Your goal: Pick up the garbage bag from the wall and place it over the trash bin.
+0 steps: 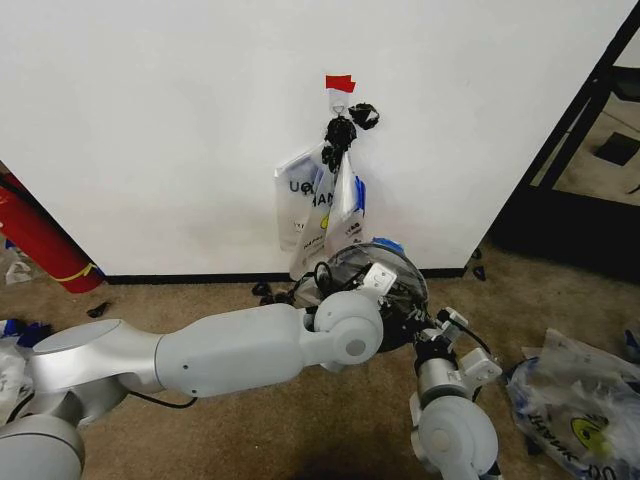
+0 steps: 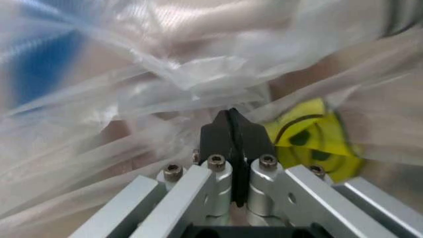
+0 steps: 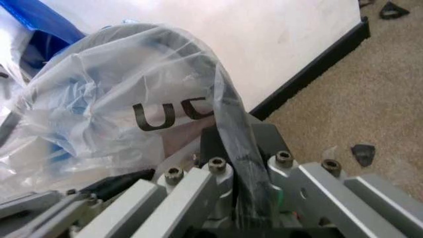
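Observation:
The garbage bag point(image 1: 372, 258) is a translucent film with a blue rim band, draped over the top of the black mesh trash bin point(image 1: 402, 292) at the foot of the white wall point(image 1: 150, 120). My left arm reaches across from the left, and the left gripper point(image 1: 385, 280) is at the bin's top. In the left wrist view the left gripper point(image 2: 231, 113) is shut, pinching bag film point(image 2: 198, 84) beside a yellow smiley print. The right gripper point(image 1: 432, 325) is at the bin's right side. In its wrist view the right gripper point(image 3: 238, 136) is shut on the bag-covered bin rim point(image 3: 221, 94).
More printed bags point(image 1: 310, 205) hang from a wall hook under a black plastic wad point(image 1: 345, 125). A red cylinder point(image 1: 40, 245) leans at the left. Another bag point(image 1: 575, 400) lies on the carpet at the right, near a dark opening point(image 1: 590, 160).

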Robot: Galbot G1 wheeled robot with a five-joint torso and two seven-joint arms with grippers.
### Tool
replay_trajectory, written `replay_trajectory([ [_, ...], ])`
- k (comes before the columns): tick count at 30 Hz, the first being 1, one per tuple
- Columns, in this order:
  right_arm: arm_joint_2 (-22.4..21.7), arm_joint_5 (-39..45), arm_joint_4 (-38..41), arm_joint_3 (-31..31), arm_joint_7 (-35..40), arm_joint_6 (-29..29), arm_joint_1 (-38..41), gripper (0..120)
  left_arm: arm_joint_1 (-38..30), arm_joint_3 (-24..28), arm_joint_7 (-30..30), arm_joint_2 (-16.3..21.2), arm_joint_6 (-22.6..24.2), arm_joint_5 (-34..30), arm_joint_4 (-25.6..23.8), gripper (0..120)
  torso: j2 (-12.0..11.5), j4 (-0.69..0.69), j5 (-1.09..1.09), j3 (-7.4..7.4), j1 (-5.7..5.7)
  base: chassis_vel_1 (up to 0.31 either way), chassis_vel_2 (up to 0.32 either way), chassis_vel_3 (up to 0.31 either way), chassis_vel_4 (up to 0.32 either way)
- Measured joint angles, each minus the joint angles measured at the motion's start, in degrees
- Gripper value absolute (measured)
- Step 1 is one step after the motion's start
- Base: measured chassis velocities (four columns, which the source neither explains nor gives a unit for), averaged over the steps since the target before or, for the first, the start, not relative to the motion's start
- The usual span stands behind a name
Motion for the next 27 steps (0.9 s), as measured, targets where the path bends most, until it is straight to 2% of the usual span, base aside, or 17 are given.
replay_trajectory([
  [12, -0.12, 0.13, 0.3, -0.8, 0.09, 0.01, 0.27, 1, 0.86, 0.48, 0.24, 0.95, 0.27, 1.43, 2.38, 0, 0.0, 0.01, 0.0, 0.0, 0.0, 0.0, 0.0, 0.0, 0.0],
  [27, -0.17, 0.14, 1.09, -1.42, 0.11, -0.04, -0.15, 1, 1.22, 0.61, 2.38, -0.05, 0.08, 3.38, 6.48, 0, 0.0, 0.0, -0.01, 0.0, 0.0, 0.0, 0.0, 0.0, 0.0],
])
